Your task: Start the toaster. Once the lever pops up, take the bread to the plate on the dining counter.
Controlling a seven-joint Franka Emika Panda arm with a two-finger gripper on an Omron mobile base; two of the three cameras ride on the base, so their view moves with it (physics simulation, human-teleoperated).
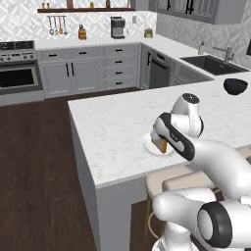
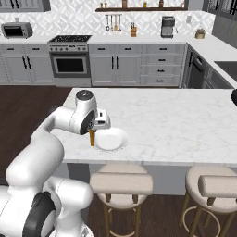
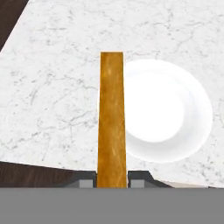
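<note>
The tool (image 3: 112, 177) is clamped on the bread (image 3: 111, 118), held edge-on just above the near rim of the plate (image 3: 175, 113) on the bench (image 1: 112, 127). Risk: released here, off-centre, the slice could tip onto the marble.

A big white arm (image 1: 215, 162) is seen — round and smooth, with dark bands at its joints — and two small dark fingertips (image 3: 140, 177).

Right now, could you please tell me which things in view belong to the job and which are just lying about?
Job: bread, shut in the gripper; plate; dining counter.
Lying about: dark bowl, stools, coffee machine, oven.
</note>
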